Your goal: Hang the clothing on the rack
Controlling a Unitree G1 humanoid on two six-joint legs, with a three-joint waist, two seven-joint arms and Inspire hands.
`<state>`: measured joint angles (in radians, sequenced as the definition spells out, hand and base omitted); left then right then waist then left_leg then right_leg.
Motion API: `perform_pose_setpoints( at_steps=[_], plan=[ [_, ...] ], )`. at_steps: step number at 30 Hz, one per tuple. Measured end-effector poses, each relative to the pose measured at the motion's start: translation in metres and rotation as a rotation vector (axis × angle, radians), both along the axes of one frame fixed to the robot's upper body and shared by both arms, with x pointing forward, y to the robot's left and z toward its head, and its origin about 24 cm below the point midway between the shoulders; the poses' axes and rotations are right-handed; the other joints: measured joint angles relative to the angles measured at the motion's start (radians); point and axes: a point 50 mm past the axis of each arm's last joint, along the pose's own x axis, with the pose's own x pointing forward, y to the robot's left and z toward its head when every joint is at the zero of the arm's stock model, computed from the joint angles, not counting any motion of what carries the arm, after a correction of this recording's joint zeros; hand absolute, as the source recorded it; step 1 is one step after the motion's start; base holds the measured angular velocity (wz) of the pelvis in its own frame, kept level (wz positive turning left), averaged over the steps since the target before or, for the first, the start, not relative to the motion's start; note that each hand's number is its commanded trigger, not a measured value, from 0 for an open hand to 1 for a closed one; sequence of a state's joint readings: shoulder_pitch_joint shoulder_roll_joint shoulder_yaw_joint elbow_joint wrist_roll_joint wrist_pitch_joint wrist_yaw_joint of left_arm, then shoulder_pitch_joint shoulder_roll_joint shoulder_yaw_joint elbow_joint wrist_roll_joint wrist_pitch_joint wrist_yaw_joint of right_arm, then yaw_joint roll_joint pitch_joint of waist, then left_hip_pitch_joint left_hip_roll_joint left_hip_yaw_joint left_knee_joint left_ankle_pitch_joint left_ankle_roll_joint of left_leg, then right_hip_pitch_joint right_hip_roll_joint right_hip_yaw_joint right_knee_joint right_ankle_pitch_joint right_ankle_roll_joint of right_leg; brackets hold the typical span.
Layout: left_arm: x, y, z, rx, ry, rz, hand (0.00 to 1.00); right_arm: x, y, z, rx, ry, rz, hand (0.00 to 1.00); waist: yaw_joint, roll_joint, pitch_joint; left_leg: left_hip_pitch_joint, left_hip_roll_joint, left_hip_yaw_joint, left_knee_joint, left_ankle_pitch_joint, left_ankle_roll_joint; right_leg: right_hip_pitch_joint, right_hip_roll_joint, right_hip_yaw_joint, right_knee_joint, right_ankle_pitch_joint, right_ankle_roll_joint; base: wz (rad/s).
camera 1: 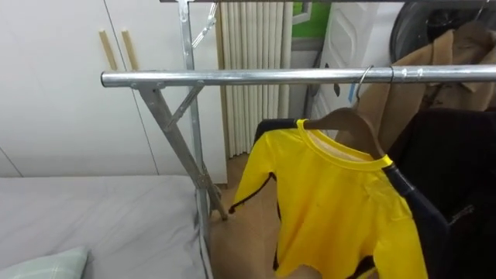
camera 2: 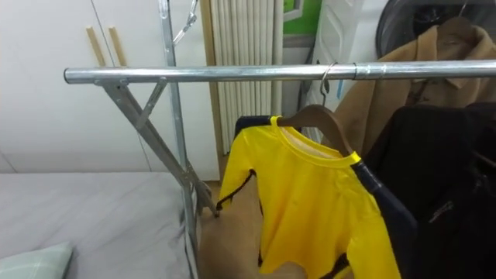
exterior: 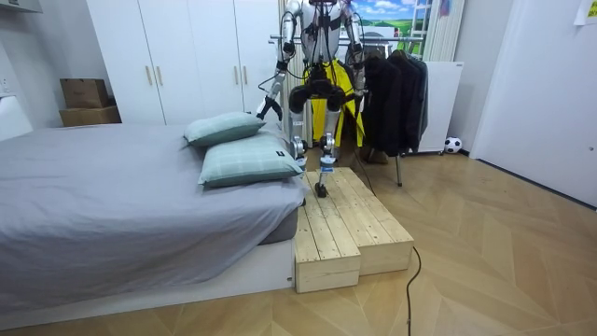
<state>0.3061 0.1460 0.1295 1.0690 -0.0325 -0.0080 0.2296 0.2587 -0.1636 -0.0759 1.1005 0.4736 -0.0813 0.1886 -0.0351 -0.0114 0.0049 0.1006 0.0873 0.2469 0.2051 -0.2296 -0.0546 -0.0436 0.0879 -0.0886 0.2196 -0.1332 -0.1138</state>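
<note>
A stepped platform of pale wooden planks (exterior: 345,224) lies against the grey bed (exterior: 112,205). The robot stands on it, facing the silver metal clothes rail (camera 1: 256,77). Its left hand (exterior: 265,108) hangs on the bed side and its right hand (exterior: 361,93) by the clothes; the left is open and grips nothing, but whether the right grips anything, I cannot tell. The yellow long-sleeved shirt (camera 1: 333,209) hangs on a brown wooden hanger (camera 1: 350,122) hooked over the rail, touching a black garment (camera 1: 453,178). A tan coat (camera 1: 422,77) hangs behind.

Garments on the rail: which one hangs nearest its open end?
The yellow shirt, on the wooden hanger; the tan coat and black garment hang farther right.
</note>
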Motion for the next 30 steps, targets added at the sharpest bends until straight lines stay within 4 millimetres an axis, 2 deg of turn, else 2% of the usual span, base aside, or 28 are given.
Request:
perform_pose_setpoints(
  at_steps=[2,5,15,17,22,24,25,30],
  plan=[
    [-0.002,-0.004,-0.002,-0.052,-0.008,0.043,0.0,-0.008,0.002,-0.002,0.014,0.033,0.003,0.0,0.0,0.005,-0.0008,0.0,-0.001,0.004,0.0,-0.001,0.003,-0.008,0.0,0.006,0.002,0.0,0.002,-0.07],
    [-0.002,-0.005,-0.003,-0.091,-0.013,0.064,0.0,-0.01,0.003,-0.004,0.022,0.057,0.009,0.0,-0.007,0.006,0.0002,-0.003,-0.001,0.007,-0.001,-0.003,0.005,-0.011,0.0,0.007,0.001,-0.001,0.006,-0.02],
    [-0.002,-0.009,-0.006,-0.148,0.008,0.048,0.0,-0.01,0.003,-0.005,0.024,0.077,0.009,0.0,-0.011,0.018,0.0018,0.0,-0.005,0.009,-0.007,-0.007,0.009,-0.012,-0.002,0.008,0.001,0.002,0.002,0.0],
    [-0.002,-0.01,-0.007,-0.158,0.013,0.044,0.0,-0.007,0.003,-0.005,0.016,0.086,0.02,0.0,-0.011,0.017,-0.0002,0.003,-0.007,0.006,-0.008,-0.007,0.01,-0.012,-0.003,0.009,0.002,0.001,0.003,0.0],
    [-0.004,-0.011,-0.007,-0.162,0.022,0.046,0.0,0.0,0.003,-0.006,-0.008,0.095,0.044,0.0,-0.01,0.017,0.0024,0.018,-0.01,0.002,-0.008,-0.006,0.011,-0.006,-0.003,0.018,0.002,0.0,0.005,-0.05],
    [-0.004,-0.011,-0.007,-0.166,0.023,0.043,0.0,0.003,0.003,-0.006,-0.014,0.092,0.049,0.0,-0.01,0.018,0.0054,0.023,-0.01,0.001,-0.008,-0.006,0.012,0.001,-0.003,0.018,0.001,0.0,0.006,0.0],
    [-0.004,-0.011,-0.007,-0.168,0.024,0.041,0.0,0.004,0.003,-0.006,-0.016,0.094,0.06,0.0,-0.01,0.019,0.0096,0.029,-0.01,0.001,-0.008,-0.006,0.012,0.006,-0.003,0.018,0.001,-0.002,0.008,0.0],
    [-0.002,-0.011,-0.007,-0.17,0.022,0.039,0.0,0.009,0.005,-0.006,-0.025,0.09,0.092,0.0,-0.01,0.017,0.0107,0.03,-0.011,-0.002,-0.008,-0.007,0.013,0.009,-0.004,0.017,0.001,-0.006,0.017,0.0]
  ],
)
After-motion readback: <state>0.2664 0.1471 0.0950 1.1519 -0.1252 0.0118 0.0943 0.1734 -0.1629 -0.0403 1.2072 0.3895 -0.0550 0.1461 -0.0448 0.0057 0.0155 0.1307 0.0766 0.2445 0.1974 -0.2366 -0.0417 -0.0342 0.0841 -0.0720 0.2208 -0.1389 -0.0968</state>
